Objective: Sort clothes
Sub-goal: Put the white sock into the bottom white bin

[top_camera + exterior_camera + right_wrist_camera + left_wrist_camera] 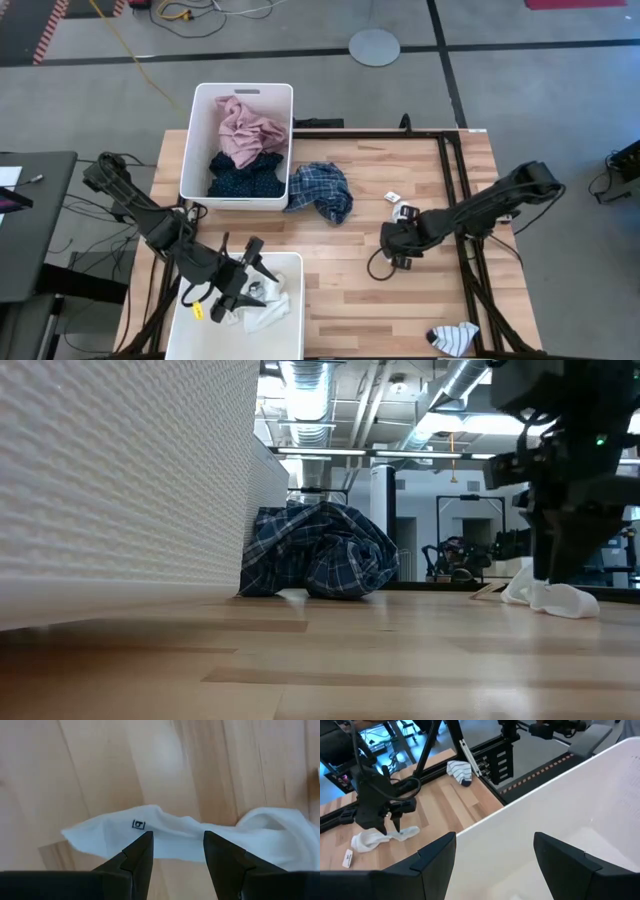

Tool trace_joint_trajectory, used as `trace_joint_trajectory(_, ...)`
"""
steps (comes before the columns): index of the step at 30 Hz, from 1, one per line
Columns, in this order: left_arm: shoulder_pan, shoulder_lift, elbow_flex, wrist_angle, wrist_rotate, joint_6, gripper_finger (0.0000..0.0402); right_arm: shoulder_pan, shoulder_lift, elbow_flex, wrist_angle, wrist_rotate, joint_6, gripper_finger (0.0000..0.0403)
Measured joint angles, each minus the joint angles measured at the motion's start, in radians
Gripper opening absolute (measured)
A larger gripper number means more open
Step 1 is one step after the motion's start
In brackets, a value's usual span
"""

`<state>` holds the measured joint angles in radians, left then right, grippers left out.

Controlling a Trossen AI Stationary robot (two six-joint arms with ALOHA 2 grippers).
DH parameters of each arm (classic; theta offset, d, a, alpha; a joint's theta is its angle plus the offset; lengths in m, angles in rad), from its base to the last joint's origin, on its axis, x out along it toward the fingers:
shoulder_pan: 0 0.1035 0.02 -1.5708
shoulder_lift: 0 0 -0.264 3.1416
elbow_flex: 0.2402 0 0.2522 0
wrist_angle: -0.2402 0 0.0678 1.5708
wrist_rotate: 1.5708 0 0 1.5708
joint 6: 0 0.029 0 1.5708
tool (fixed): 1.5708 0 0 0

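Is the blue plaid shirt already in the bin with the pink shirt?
No. In the high view the blue plaid shirt lies on the table beside the bin holding the pink shirt.

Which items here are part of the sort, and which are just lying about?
Job:
plaid shirt
white sock, under right gripper
striped sock
pink shirt, in far bin
navy dotted piece
left gripper, over near bin

Lying about:
small tag

Soft cloth sock [200,837] on smooth wooden table [100,770]; textured plastic bin [120,480].
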<state>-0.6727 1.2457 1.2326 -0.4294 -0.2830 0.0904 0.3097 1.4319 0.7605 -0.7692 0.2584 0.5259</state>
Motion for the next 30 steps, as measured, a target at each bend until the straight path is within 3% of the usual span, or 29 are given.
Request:
trace_joint_trajectory(16,0.000,0.000,-0.034,0.029,-0.011,-0.008,0.0262,-0.012,0.156,0.005,0.056,0.003,-0.007,0.0180)
trace_joint_trajectory(20,0.000,0.000,-0.034,0.031,-0.011,-0.008,0.0262,-0.007,0.150,0.004,0.065,0.003,-0.010,0.0140)
trace_joint_trajectory(27,0.000,0.000,-0.034,0.032,-0.012,-0.008,0.0262,-0.002,0.128,0.000,0.069,0.002,-0.045,0.0019)
trace_joint_trajectory(30,0.000,0.000,-0.034,0.032,-0.013,-0.008,0.0262,0.004,0.128,0.000,0.068,0.002,-0.055,0.0010)
